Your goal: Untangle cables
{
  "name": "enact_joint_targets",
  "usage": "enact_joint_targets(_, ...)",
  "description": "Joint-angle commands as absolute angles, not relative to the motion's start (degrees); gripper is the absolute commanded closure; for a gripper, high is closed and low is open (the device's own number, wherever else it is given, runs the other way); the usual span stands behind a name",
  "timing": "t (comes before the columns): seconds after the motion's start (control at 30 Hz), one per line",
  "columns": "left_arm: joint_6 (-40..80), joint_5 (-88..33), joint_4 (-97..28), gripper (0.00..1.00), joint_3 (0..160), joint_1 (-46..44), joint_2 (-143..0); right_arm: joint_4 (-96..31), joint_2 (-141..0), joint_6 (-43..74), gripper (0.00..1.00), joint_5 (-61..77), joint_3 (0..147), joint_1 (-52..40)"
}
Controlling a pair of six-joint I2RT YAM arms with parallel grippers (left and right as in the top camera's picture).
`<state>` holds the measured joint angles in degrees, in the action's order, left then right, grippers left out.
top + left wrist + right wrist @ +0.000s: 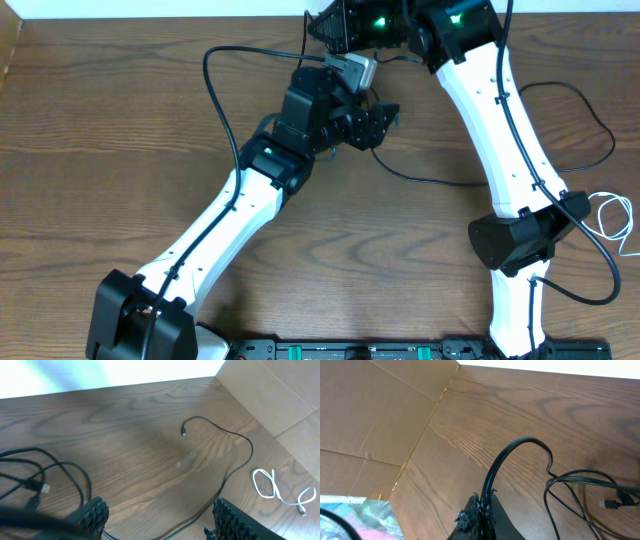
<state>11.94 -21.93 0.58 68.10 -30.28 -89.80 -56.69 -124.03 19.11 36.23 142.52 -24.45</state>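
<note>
My right gripper [487, 505] is shut on a thin black cable [520, 442], which arcs up out of the jaws and drops to the table. More black cable loops [585, 482] with a small plug lie to its right. My left gripper [160, 520] is open and well above the table, and a black cable [235, 470] runs between its fingers without being held. That cable's plug end [184, 431] lies further off. A white cable [277, 491] lies coiled at the right. In the overhead view both grippers, left [385, 120] and right [322, 25], are at the table's far middle.
A cardboard wall [375, 415] stands along the table's left edge. A tangle of black cords [45, 477] lies left of the left gripper. The white cable [612, 218] lies at the table's right edge. A black loop [590, 125] lies right of the right arm.
</note>
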Motion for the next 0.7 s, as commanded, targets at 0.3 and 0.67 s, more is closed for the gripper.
enact_joint_targets(0.3, 11.4, -18.7, 1.6, 0.92, 68.5, -30.3, -90.2, -56.4, -122.9, 19.7, 0.99, 37.6, 143.5, -25.3)
enact_joint_targets(0.67, 11.4, -18.7, 1.0, 0.93, 68.5, -30.2, -90.2, -56.4, -122.9, 19.7, 0.99, 37.6, 143.5, -23.1)
